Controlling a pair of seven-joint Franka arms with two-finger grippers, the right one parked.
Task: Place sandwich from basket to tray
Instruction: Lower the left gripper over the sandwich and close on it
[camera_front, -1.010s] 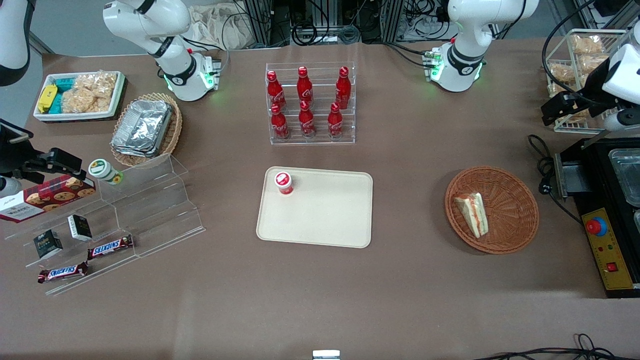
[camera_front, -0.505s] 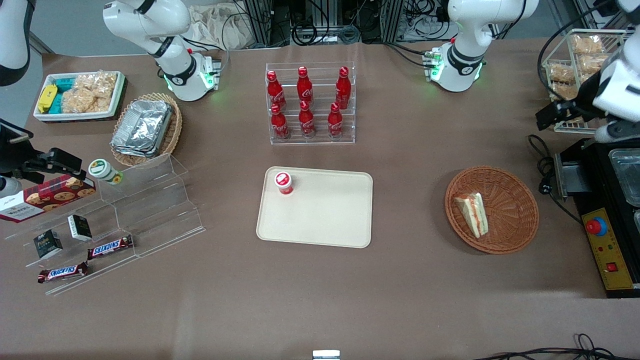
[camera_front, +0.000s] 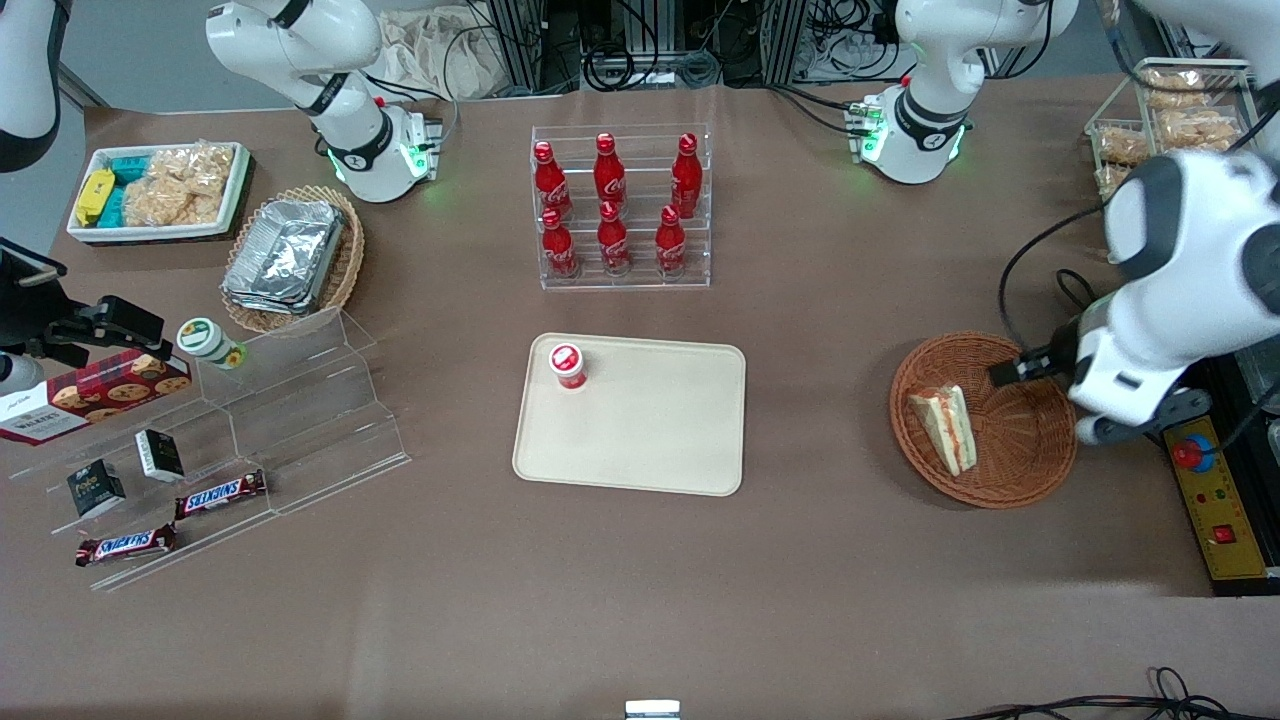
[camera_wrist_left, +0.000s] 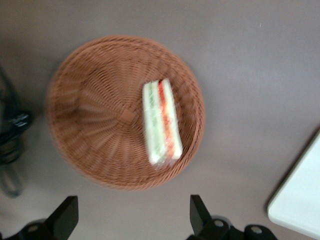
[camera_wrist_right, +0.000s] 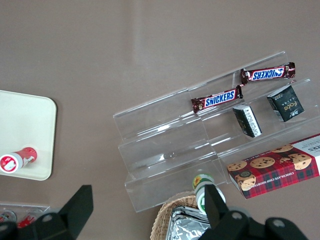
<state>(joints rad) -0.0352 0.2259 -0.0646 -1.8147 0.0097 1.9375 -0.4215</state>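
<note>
The sandwich (camera_front: 945, 428), a white-bread wedge with a red-orange stripe, lies in the round reddish-brown basket (camera_front: 1000, 492), on the side nearest the tray (camera_front: 650, 440). The cream tray carries a small red-capped bottle (camera_front: 567, 365) at one corner. My left arm's wrist hangs above the basket's rim on the working arm's side. The gripper (camera_wrist_left: 132, 220) is open and empty, well above the basket's rim. Its fingertips (camera_wrist_left: 67, 215) stand wide apart. The sandwich (camera_wrist_left: 161, 122) and a corner of the tray (camera_wrist_left: 300, 205) show in the left wrist view.
A black machine with a red button (camera_front: 1192, 453) and a black cable (camera_front: 1085, 375) sit beside the basket toward the working arm's end. A white wire rack (camera_front: 1170, 110) of snacks stands farther from the camera. A cola bottle rack (camera_front: 620, 210) stands farther back than the tray.
The left arm has swung from beside the wire rack toward the camera and now hangs over the basket's edge. The sandwich, basket and tray have not moved.
</note>
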